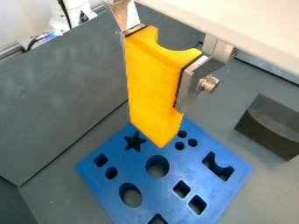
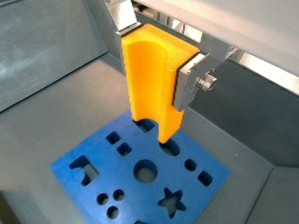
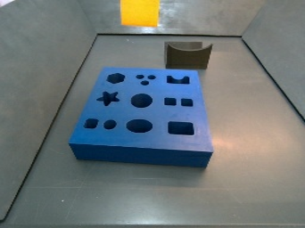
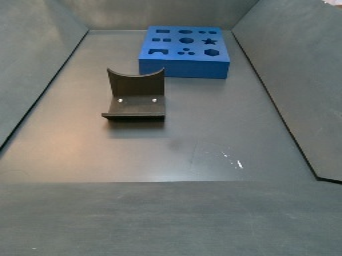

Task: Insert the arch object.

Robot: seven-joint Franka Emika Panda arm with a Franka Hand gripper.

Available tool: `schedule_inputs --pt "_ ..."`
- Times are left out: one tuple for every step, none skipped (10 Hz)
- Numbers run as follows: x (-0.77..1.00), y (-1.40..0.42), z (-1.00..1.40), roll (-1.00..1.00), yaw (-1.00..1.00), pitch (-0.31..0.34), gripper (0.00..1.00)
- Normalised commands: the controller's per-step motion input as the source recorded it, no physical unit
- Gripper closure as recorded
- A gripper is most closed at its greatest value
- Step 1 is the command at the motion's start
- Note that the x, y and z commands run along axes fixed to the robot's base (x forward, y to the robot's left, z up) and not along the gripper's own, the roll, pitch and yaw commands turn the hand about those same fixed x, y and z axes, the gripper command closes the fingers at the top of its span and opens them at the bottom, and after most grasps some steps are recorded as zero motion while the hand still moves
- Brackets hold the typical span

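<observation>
My gripper (image 1: 159, 61) is shut on the arch object (image 1: 152, 87), a tall orange block with a semicircular notch in the end that sits between the fingers. It hangs upright above the blue board (image 1: 117, 168), its lower end over the board's far part near the star hole (image 1: 135, 140). Both wrist views show this; in the second one the gripper (image 2: 156, 61) holds the arch object (image 2: 149, 83) over the board (image 2: 131, 179). The arch-shaped hole (image 1: 216, 164) is open. In a side view only the orange block's lower end (image 3: 139, 11) shows, high above the board (image 3: 143, 150).
The dark fixture (image 3: 186, 55) stands on the floor behind the board, apart from it; it also shows in a side view (image 4: 134, 97) and a wrist view (image 1: 271, 122). Grey walls (image 1: 59, 96) enclose the floor. The board (image 4: 187, 68) has several other shaped holes.
</observation>
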Motion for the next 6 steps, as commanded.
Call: schedule_inputs --pt "0.58 0.62 -1.00 0.10 -0.15 0.086 1.00" --pt "0.55 0.63 -1.00 0.10 -0.14 0.067 1.00" --pt "0.51 0.64 -1.00 0.09 -0.12 0.039 1.00" --pt "0.43 0.65 -1.00 0.05 -0.10 0.000 1.00" --pt "0.16 0.49 -1.00 0.11 -0.11 0.000 1.00" --pt "0.07 0.26 -0.99 0.19 -0.16 0.000 1.00"
